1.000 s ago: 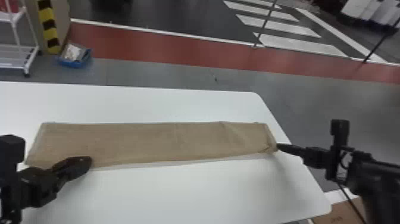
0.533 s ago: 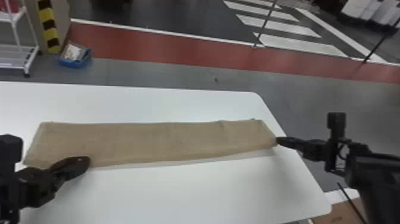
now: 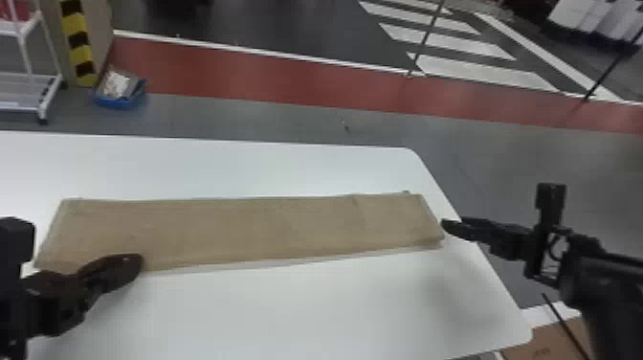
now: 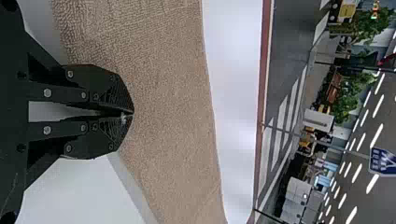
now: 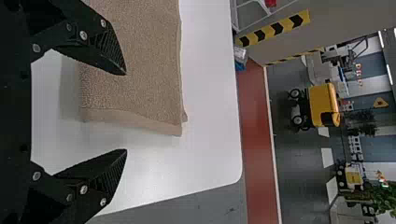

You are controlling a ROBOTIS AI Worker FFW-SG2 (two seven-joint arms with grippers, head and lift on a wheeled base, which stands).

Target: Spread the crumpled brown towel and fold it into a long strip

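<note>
The brown towel point(image 3: 249, 230) lies as a long, fairly flat strip across the white table, its layered edges slightly offset. In the head view my left gripper point(image 3: 138, 262) is at the strip's near edge at the left end. The left wrist view has that gripper point(image 4: 130, 113) shut, fingertips pinching the towel's near edge. My right gripper point(image 3: 445, 226) is at the strip's right end. Seen from the right wrist, this gripper point(image 5: 126, 112) stands open, one finger over the towel point(image 5: 140, 60) and the other beyond its end edge.
The white table point(image 3: 287, 311) extends in front of and behind the strip. Its right edge runs close past the towel's right end, under the right arm. A blue bin point(image 3: 119, 98) and a white cart point(image 3: 28, 91) stand on the floor behind the table.
The right gripper has shifted slightly away from the robot, and the towel's right end, uneven before, now lies straighter. The left gripper has barely moved.
</note>
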